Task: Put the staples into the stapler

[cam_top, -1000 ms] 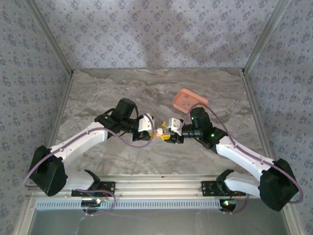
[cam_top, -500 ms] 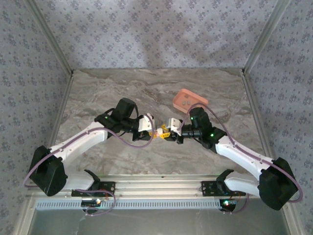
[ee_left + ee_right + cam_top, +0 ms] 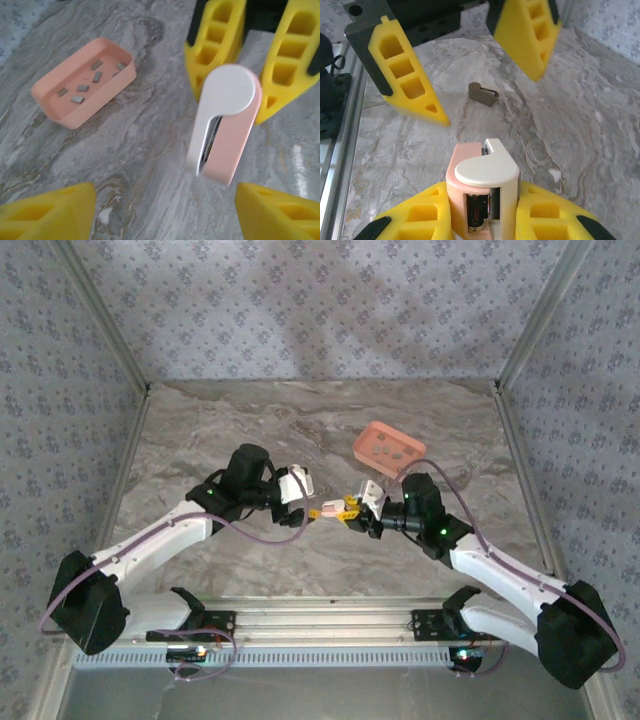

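Between the two arms, above the marbled table (image 3: pixel 250 430), the right gripper (image 3: pixel 482 192) was clamped on the pink-and-white stapler (image 3: pixel 485 172). The left gripper (image 3: pixel 162 212) faced it with jaws wide apart, the stapler just ahead of its fingertips and not between them. The staples (image 3: pixel 77 99) lay loose in the salmon tray (image 3: pixel 102 100), well apart from both grippers. The left wrist view showed the strips one by one. The right wrist view showed a small brown object (image 3: pixel 482 93) on the table.
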Tool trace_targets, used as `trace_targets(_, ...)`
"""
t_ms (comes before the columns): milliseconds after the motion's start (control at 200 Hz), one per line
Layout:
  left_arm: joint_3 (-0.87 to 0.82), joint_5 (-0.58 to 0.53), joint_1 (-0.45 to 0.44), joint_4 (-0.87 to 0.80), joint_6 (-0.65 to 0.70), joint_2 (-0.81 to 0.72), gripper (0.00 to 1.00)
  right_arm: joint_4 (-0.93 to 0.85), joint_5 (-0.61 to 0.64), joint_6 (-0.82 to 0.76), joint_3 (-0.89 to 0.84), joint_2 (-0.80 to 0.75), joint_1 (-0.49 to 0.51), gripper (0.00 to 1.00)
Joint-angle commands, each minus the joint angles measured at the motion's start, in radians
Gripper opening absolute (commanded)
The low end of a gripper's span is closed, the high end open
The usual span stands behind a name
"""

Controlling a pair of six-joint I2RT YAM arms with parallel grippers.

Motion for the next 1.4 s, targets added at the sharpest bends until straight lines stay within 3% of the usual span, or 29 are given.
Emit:
trace_targets(0, -0.018, -0.080, -0.007, 0.074, -0.035, -0.036, 0.73, 0.082, 0.068, 0.177, -0.041, -0.049, -0.005, 0.08)
trace_targets(325, -0.031, -0.100, -0.013, 0.071, 0.017, -0.036, 0.71, 0.025, 0.235, 0.525, -0.055, -0.080, 0.001, 0.10)
trace_targets(535, -0.049, -0.162, -0.072, 0.041, 0.172, -0.026, 0.69, -0.048, 0.237, 0.736, 0.005, -0.036, -0.002, 0.09)
trace_targets(710, -0.039, -0.197, -0.106, 0.027, 0.184, 0.006, 0.67, -0.056, 0.187, 0.868, 0.033, 0.013, -0.005, 0.07)
trace_targets(1399, 0.007, -0.196, -0.136, 0.156, 0.137, 0.134, 0.55, -0.032, 0.053, 0.951, 0.044, 0.025, -0.008, 0.07)
